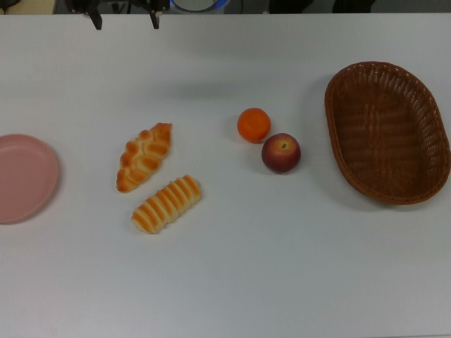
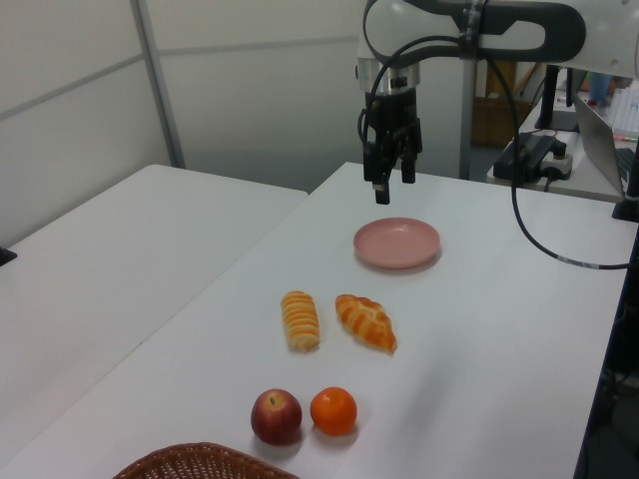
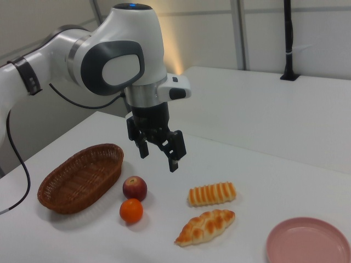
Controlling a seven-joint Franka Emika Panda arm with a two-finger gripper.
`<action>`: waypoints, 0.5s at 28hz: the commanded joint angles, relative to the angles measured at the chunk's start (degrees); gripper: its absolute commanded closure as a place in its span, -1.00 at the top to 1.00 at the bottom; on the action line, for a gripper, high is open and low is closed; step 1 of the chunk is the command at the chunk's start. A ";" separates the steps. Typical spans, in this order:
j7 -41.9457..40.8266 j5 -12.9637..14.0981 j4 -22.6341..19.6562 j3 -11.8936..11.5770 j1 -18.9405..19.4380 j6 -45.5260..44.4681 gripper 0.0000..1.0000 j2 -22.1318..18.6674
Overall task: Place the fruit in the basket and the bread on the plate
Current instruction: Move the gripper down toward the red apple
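An orange tangerine (image 1: 254, 124) and a dark red apple-like fruit (image 1: 281, 153) lie side by side near mid-table. To the top view's right stands the empty wicker basket (image 1: 387, 132). A braided bread (image 1: 144, 156) and a ridged striped loaf (image 1: 166, 204) lie left of the fruit. At the top view's left edge sits the pink plate (image 1: 25, 176), with nothing on it. My gripper (image 1: 125, 21) hangs open and empty at the top view's upper edge, well above the table. In the right view the gripper (image 3: 159, 157) hovers above the apple (image 3: 134, 188) and loaf (image 3: 212, 193).
A second white table (image 2: 120, 259) adjoins on the left view's left. A laptop and a power strip (image 2: 539, 152) with black cables sit behind the arm's base. The table's far edge runs just beyond the gripper in the top view.
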 commanded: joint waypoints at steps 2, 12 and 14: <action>0.36 0.69 -2.31 0.27 2.08 8.03 1.00 1.99; 10.99 -3.25 -4.06 0.27 11.03 13.84 1.00 6.72; 12.65 -3.70 -4.16 0.27 12.62 15.07 1.00 7.70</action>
